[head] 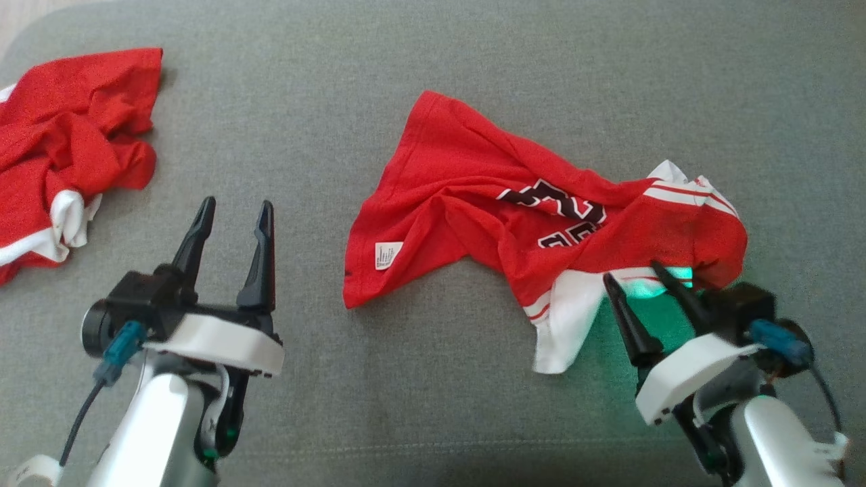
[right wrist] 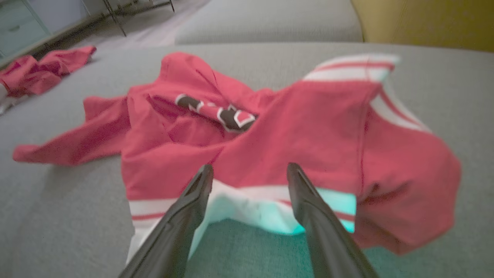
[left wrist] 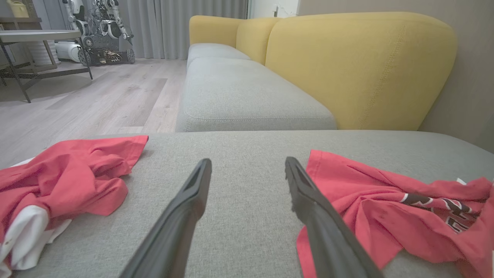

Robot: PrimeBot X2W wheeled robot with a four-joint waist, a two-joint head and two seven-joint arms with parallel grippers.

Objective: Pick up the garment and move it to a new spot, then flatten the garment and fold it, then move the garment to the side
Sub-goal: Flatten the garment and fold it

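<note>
The right gripper (head: 632, 272) tilts leftward at the red garment (head: 473, 196), jaws spread by its white hem; the left gripper (head: 237, 203) points far over the grey cushion (head: 433, 406), jaws spread.

Two red jerseys on the grey seat (head: 433, 406): the crumpled jersey (head: 67, 135) at its left edge, the numbered jersey (head: 514, 203) toward the right. Two grippers too, left gripper (head: 237, 206) and right gripper (head: 632, 272), two dark fingers each.
</note>
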